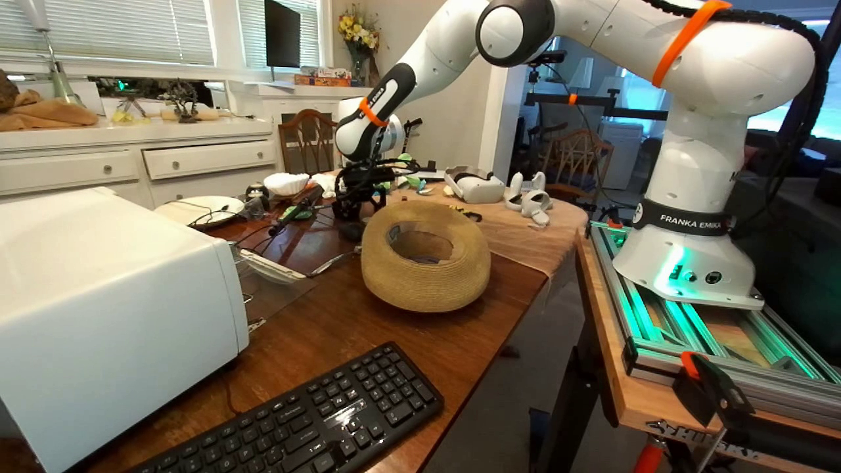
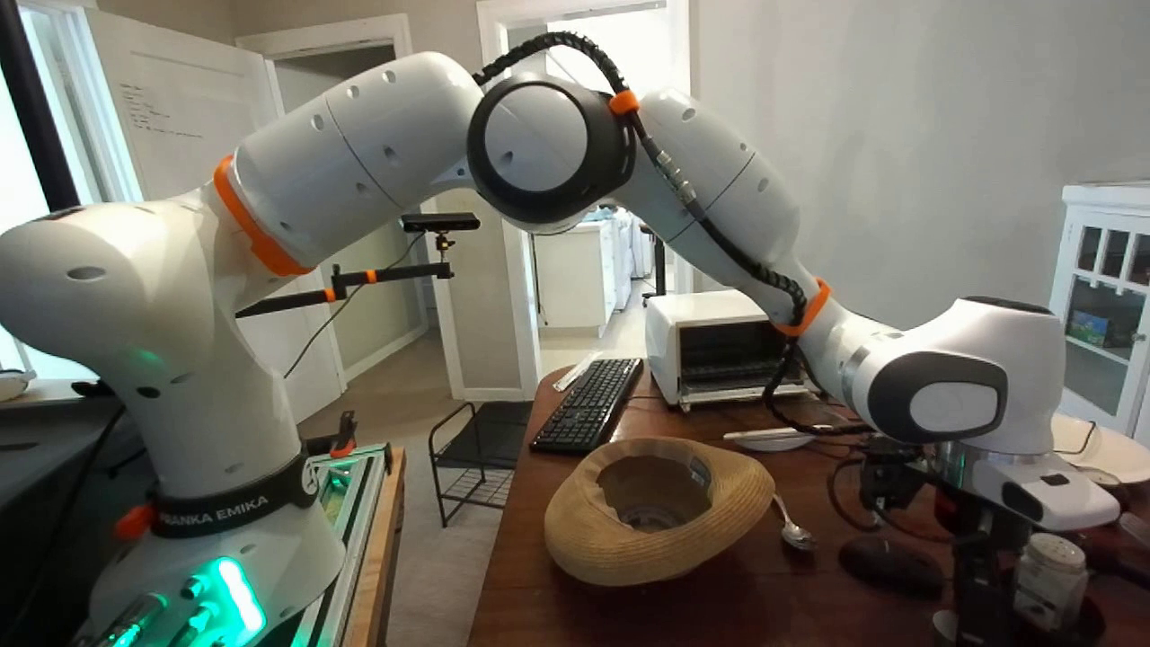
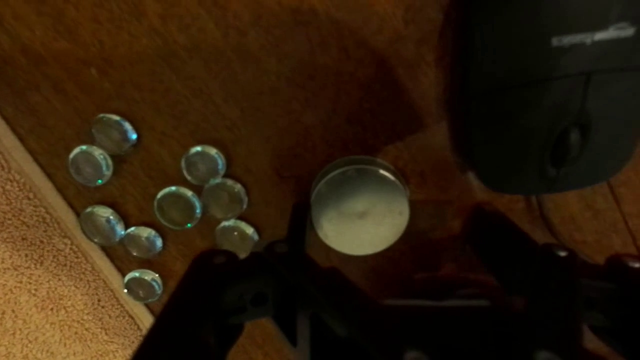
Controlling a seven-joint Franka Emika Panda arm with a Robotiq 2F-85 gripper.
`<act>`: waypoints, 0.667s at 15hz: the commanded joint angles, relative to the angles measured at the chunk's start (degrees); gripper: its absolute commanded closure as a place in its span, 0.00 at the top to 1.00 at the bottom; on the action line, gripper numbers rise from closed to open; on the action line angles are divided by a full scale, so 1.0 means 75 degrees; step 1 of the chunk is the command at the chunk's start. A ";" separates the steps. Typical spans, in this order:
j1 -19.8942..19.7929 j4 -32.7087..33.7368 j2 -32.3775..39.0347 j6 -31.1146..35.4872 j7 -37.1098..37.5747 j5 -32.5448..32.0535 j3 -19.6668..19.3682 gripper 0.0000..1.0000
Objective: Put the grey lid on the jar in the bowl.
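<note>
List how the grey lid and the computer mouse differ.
The grey lid is pale and round; the computer mouse is dark and elongated. The mouse is larger than the lid. The lid's top looks plain; the mouse bears a scroll wheel and pale lettering. Both rest on the brown table.

Nine glass pebbles [image 3: 177,207], one grey lid [image 3: 361,212], one jar [image 2: 1049,584] and one mouse [image 3: 540,120] show.

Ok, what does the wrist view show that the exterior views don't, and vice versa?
Only the wrist view shows the scattered clear discs. Only the exterior views show the straw hat, the keyboard and the white toaster oven. All share the mouse and the end effector; whether the grey lid is shared, I can't tell.
</note>
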 commanded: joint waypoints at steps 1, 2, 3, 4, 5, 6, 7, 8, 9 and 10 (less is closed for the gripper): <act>0.0027 -0.0192 0.0030 0.0328 0.0147 0.0209 0.0051 0.82; 0.0014 -0.0232 0.0029 0.0383 0.0143 0.0250 0.0064 0.80; 0.0005 -0.0274 0.0024 0.0461 0.0148 0.0306 0.0078 0.80; -0.0004 -0.0321 0.0015 0.0546 0.0147 0.0360 0.0095 0.72; -0.0009 -0.0353 0.0018 0.0620 0.0146 0.0407 0.0105 0.56; -0.0012 -0.0380 0.0014 0.0677 0.0141 0.0453 0.0117 0.51; -0.0007 -0.0394 0.0009 0.0734 0.0148 0.0492 0.0128 0.42; -0.0007 -0.0425 0.0000 0.0794 0.0149 0.0535 0.0144 0.32; -0.0006 -0.0454 -0.0026 0.0801 0.0152 0.0552 0.0141 0.27; -0.0008 -0.0480 -0.0049 0.0798 0.0149 0.0568 0.0141 0.27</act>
